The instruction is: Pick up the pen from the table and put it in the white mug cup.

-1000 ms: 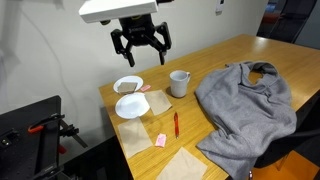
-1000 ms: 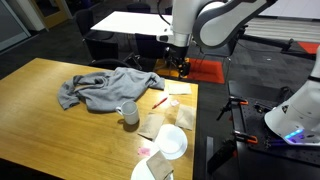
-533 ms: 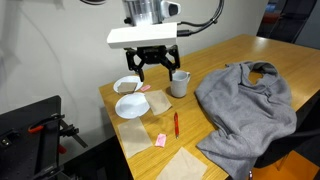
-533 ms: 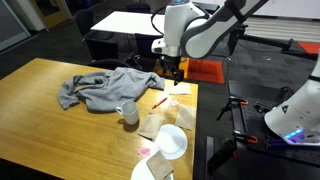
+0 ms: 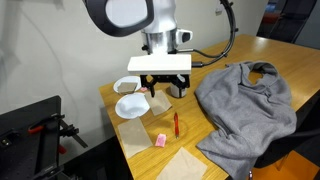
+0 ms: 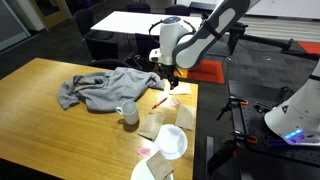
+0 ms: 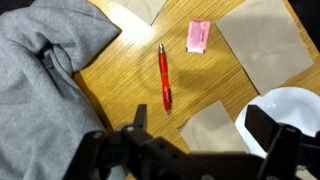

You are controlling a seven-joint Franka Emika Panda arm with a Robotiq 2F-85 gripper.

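The red pen (image 7: 164,78) lies on the wooden table (image 5: 235,52), next to a grey cloth; it shows in both exterior views (image 5: 176,124) (image 6: 160,101). The white mug (image 6: 129,113) stands upright near the cloth's edge; in an exterior view the arm mostly hides it. My gripper (image 7: 200,135) is open and empty, and hangs some way over the table (image 5: 166,92), above a brown napkin between the pen and a white dish. It also shows in an exterior view (image 6: 168,86), above the pen's area.
A grey cloth (image 5: 245,100) (image 7: 40,70) covers much of the table. A white bowl (image 5: 127,85) and plate (image 5: 131,106) sit near the table corner. A pink packet (image 7: 198,36) and brown napkins (image 7: 262,45) lie around the pen.
The arm has come down part of the way towards the table, over a brown napkin. The gripper stays open. Nothing on the table has moved.
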